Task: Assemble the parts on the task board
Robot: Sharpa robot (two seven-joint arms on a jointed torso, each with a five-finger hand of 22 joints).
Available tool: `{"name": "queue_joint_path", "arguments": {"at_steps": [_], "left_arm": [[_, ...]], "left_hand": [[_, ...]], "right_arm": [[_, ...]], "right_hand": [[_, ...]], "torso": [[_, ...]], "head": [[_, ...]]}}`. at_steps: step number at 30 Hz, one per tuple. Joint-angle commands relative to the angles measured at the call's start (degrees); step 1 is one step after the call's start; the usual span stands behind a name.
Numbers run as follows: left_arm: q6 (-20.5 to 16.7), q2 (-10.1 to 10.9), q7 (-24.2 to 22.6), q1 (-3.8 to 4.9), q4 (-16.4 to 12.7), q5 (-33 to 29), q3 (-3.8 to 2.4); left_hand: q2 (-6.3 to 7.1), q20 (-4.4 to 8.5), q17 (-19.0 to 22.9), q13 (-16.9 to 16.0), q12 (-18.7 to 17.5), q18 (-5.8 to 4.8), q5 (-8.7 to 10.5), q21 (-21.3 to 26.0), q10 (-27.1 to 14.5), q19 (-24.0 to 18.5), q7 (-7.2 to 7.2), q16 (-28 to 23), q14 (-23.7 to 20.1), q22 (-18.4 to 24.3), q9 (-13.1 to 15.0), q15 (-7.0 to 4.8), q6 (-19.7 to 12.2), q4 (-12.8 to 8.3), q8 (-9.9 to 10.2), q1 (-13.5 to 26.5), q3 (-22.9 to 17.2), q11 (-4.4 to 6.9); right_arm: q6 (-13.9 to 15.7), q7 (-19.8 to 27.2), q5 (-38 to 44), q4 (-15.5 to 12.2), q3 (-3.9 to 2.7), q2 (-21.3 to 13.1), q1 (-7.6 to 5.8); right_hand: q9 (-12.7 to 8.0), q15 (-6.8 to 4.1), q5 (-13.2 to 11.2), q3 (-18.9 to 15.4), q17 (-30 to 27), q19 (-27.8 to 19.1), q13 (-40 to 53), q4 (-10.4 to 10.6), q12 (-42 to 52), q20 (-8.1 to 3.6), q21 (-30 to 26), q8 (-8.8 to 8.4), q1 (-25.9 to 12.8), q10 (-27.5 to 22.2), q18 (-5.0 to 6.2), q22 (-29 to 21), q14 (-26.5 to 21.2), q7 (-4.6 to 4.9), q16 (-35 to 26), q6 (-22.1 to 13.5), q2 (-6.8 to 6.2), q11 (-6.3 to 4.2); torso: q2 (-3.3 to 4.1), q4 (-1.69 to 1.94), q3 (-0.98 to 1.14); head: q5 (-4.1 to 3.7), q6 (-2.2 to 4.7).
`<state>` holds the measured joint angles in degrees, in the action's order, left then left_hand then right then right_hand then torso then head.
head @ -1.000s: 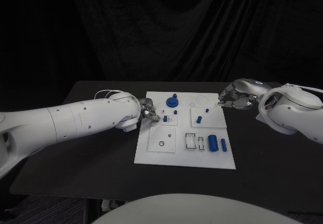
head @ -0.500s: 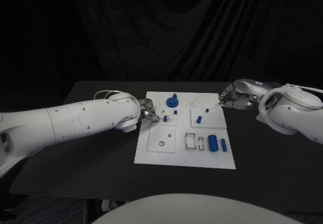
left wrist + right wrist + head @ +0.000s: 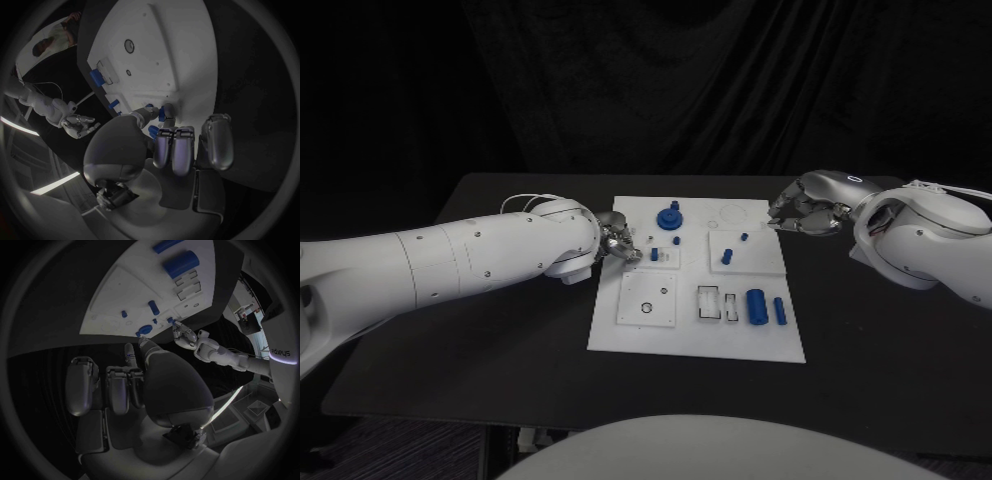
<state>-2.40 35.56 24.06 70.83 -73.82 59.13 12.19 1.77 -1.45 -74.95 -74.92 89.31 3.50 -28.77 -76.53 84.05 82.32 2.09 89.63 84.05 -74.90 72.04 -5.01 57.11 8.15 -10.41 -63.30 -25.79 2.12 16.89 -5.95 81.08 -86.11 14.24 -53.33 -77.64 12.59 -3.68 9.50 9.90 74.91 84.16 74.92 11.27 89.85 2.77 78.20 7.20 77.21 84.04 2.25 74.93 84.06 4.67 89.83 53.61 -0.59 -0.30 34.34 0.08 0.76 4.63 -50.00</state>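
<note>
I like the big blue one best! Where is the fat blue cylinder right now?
In the head view the fat blue cylinder lies on the task board, in its near right part, between the white slotted block and a thinner blue pin.

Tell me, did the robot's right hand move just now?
No. The right hand sits by the same far right corner of the task board, as it did in the earlier head views.

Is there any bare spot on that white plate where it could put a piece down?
Yes: the near strip of the task board, below the two lying blue cylinders, is bare. So is the far right corner, with only faint outlines. The middle is crowded with standing blue pegs, with the left hand at its edge.
</note>
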Motion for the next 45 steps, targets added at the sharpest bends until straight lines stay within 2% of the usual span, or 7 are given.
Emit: {"name": "queue_joint_path", "arguments": {"at_steps": [1,9,13,19,21,26,45], "left_arm": [[1.2,0.0,0.2,-0.14,-0.1,0.2,0.0],[2.0,-0.1,0.5,-0.14,0.2,0.2,0.0],[2.6,-0.2,0.7,-0.14,0.3,0.2,0.0],[3.2,-0.4,0.7,-0.15,0.8,0.2,0.0],[3.1,-0.5,0.6,-0.15,1.0,0.2,0.0],[3.0,-0.6,0.5,-0.15,1.5,0.2,0.0],[2.9,-0.5,-0.2,-0.18,1.7,0.2,0.0]], "left_hand": [[-0.51,0.16,-14.2,-14.4,-0.4,0.24,-0.18,0.2,5.3,-0.2,-0.22,-0.2,5.6,-6.4,0.1,-0.15,0.3,-0.1,-0.3,0.2,-0.4,0.13],[-0.48,0.14,-14.1,-14.3,-0.5,0.25,0.35,0.3,5.2,-0.2,-0.21,-0.3,5.6,-6.4,0.1,-0.13,0.4,0.1,-0.3,0.6,-0.3,0.1],[-0.49,0.12,-14.0,-14.3,-0.5,0.27,1.73,0.5,5.2,-0.2,-0.22,-0.4,5.6,-6.4,0.1,-0.12,0.4,0.5,-0.3,1.2,-0.1,0.1],[-0.71,0.03,-13.9,-14.1,-0.7,0.3,7.35,0.9,5.1,-0.3,-0.09,-0.5,5.5,-6.3,-0.2,-0.02,0.4,1.9,0.1,2.8,1.0,-0.03],[-0.85,-0.04,-13.8,-14.1,-0.7,0.3,10.51,1.0,5.1,-0.3,0.02,-0.5,5.5,-6.3,-0.4,0.09,0.4,3.1,0.4,3.9,2.3,-0.14],[-1.15,-0.25,-13.8,-14.2,-0.7,0.32,15.28,1.3,5.1,-0.2,0.4,-0.5,5.5,-6.4,-1.2,0.31,0.0,5.4,1.3,5.5,5.3,-0.45],[-0.79,-0.46,-13.5,-13.9,-1.1,0.41,17.41,1.8,4.9,-0.4,0.7,-0.8,5.3,-6.3,-2.0,0.55,-0.2,6.5,2.1,5.9,8.5,-0.73]], "right_arm": [[-0.5,-1.3,0.1,-0.1,-0.04,0.0,0.15],[-0.6,-1.3,0.1,-0.1,-0.04,0.0,0.16],[-0.6,-1.4,0.1,0.0,-0.04,0.0,0.16],[-0.7,-1.4,0.1,0.0,-0.04,0.1,0.17],[-0.7,-1.4,0.1,0.0,-0.04,0.1,0.17],[-0.8,-1.4,0.1,0.0,-0.04,0.1,0.18],[-0.9,-1.5,0.1,0.0,-0.04,0.1,0.22]], "right_hand": [[-0.1,0.0,0.2,-0.1,15.1,-0.1,15.1,-0.5,0.2,0.03,-0.3,-0.3,0.5,6.0,0.63,11.3,5.9,-0.03,0.2,0.5,0.09,-0.14],[-0.1,-0.01,0.2,0.0,15.1,-0.2,15.1,-0.6,0.2,0.02,-0.5,-0.34,0.7,6.0,0.67,11.2,5.9,-0.04,0.2,0.5,0.17,-0.14],[-0.1,-0.01,0.2,0.0,15.1,-0.2,15.1,-0.6,0.2,0.02,-0.5,-0.34,0.7,6.0,0.67,11.2,5.9,-0.04,0.2,0.5,0.17,-0.14],[-0.1,-0.02,0.2,0.1,15.1,-0.3,15.1,-0.8,0.2,0.01,-0.6,-0.37,0.8,6.0,0.68,11.2,5.9,-0.04,0.2,0.5,0.24,-0.15],[-0.1,-0.03,0.2,0.2,15.1,-0.3,15.1,-0.9,0.2,0.0,-0.6,-0.39,0.8,6.0,0.69,11.2,5.9,-0.04,0.2,0.5,0.29,-0.15],[-0.1,-0.03,0.2,0.2,15.1,-0.3,15.1,-0.9,0.2,0.0,-0.6,-0.39,0.8,6.0,0.69,11.2,5.9,-0.04,0.2,0.5,0.29,-0.15],[-0.1,-0.03,0.2,0.2,15.1,-0.3,15.1,-1.0,0.2,0.0,-0.7,-0.4,0.9,6.0,0.7,11.2,5.9,-0.03,0.2,0.6,0.32,-0.15]], "torso": [[-0.01,0.01,0.0],[-0.02,-0.04,0.02],[-0.01,-0.05,0.02],[-0.01,-0.08,0.04],[0.0,-0.07,0.04],[0.01,-0.04,0.02],[0.01,-0.03,0.0]], "head": [[0.01,0.0],[0.05,0.0],[0.09,0.0],[0.11,0.0],[0.12,0.0],[0.11,0.0],[0.29,0.0]]}}
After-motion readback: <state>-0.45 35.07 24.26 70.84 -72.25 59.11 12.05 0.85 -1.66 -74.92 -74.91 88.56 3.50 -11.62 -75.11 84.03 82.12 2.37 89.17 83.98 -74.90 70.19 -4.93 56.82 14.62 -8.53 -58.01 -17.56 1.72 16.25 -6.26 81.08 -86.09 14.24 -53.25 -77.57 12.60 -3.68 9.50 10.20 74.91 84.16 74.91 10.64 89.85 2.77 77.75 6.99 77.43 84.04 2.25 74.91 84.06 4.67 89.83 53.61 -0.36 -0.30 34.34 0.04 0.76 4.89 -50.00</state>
